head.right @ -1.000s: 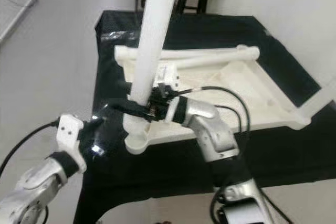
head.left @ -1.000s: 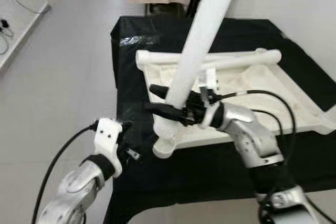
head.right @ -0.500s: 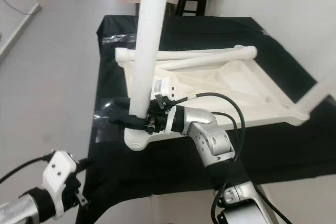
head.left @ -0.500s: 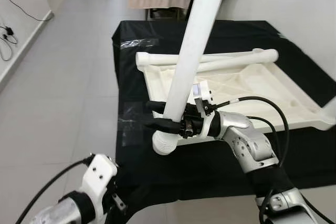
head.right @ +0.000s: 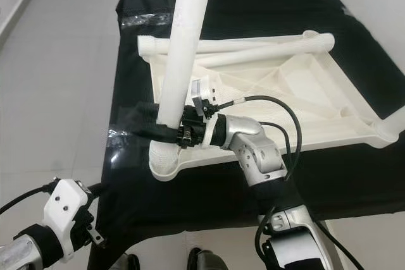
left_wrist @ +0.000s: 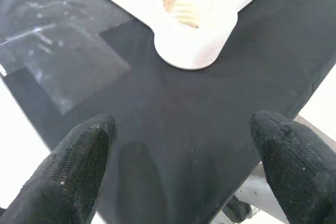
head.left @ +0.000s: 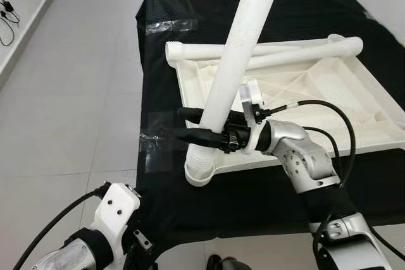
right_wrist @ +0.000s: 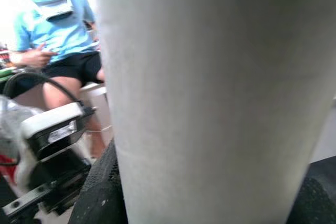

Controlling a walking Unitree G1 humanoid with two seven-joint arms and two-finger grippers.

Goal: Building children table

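Right tool [head.left: 190, 126] clamped on white leg [head.left: 237, 61] above tabletop [head.left: 304, 93] corner socket [left_wrist: 191, 11]; left tool [left_wrist: 178, 177] apart

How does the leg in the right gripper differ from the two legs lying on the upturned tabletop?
The held leg stands steeply tilted, its lower end at the near corner socket; the two loose legs lie flat along the far side of the tabletop. The right gripper is shut on the held leg; nothing grips the loose legs. All three are plain white tubes.
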